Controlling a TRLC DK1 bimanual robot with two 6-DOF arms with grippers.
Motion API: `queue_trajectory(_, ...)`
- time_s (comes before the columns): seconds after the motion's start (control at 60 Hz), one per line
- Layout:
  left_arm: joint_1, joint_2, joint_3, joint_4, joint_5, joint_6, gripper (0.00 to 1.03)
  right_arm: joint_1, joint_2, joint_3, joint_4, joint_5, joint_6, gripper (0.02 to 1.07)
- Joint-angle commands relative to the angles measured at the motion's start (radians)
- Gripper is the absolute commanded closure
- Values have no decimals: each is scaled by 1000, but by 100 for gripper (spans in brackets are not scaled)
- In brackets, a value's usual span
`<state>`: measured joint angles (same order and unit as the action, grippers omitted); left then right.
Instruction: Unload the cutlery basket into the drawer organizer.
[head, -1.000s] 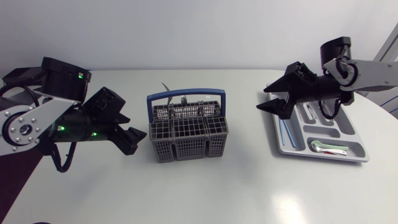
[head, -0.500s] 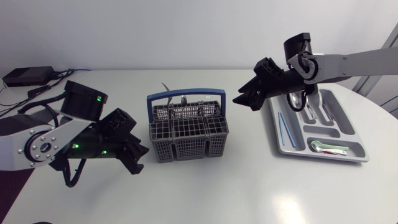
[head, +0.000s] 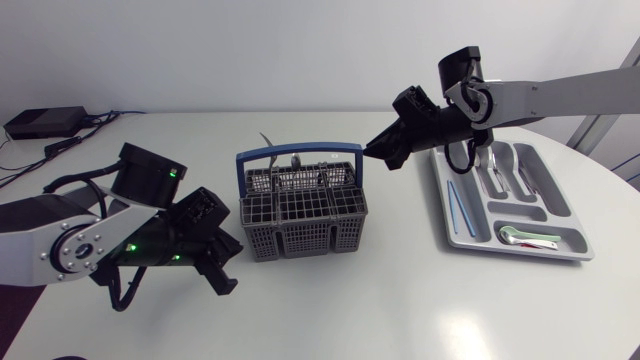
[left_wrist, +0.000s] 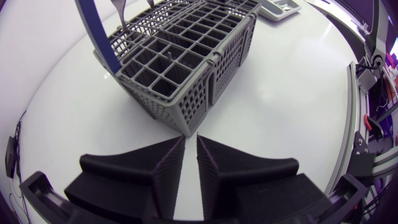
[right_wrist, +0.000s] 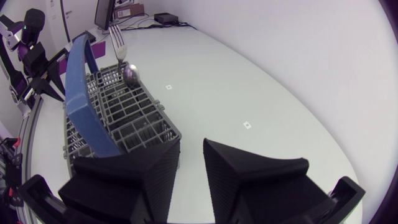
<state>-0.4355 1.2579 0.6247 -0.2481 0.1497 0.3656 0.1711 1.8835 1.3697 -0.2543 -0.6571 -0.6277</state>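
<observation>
The grey cutlery basket (head: 300, 215) with a blue handle (head: 298, 152) stands mid-table. It still holds a fork (right_wrist: 116, 38) and a spoon (right_wrist: 130, 73) in its far cells. My right gripper (head: 372, 155) hovers by the basket's far right corner, its fingers drawn nearly together with nothing between them; in the right wrist view (right_wrist: 191, 162) the basket (right_wrist: 124, 124) lies ahead of it. My left gripper (head: 225, 275) sits low by the basket's front left corner, shut and empty (left_wrist: 191, 155), pointing at the basket (left_wrist: 186, 68). The grey drawer organizer (head: 455, 238) lies at the right.
In the organizer lie spoons (head: 500, 165), a blue-handled piece (head: 455, 205) and a green-handled piece (head: 525, 237). A black box with cables (head: 45, 122) sits at the far left. The table's rounded edge runs close behind the organizer.
My right arm swung left from over the organizer to the basket's far right corner while its fingers closed. My left arm slid forward, closer to the basket's front left corner.
</observation>
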Motion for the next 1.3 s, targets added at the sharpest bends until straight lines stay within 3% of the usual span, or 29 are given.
queue_trajectory(0.0, -14, 18, -29, 7, 4, -20, 85, 10, 26, 28, 9, 2, 37, 82)
queue_trajectory(0.2, -48, 66, -31, 17, 4, -20, 88, 25, 43, 55, 7, -15, 86, 101)
queue_trajectory(0.5, -40, 166, 4, 79, -4, -22, 89, 39, 20, 25, -25, -93, 106, 101)
queue_trajectory(0.65, 0, 247, 59, 138, -10, -20, 89, 57, -21, -26, -63, -125, 65, 101)
queue_trajectory(1.0, 89, 371, 153, 257, -13, 9, 89, 114, -179, -216, -91, -130, 0, 101)
queue_trajectory(1.283, 149, 482, 287, 268, -12, 19, 89, 222, -380, -408, -109, -105, 8, 101)
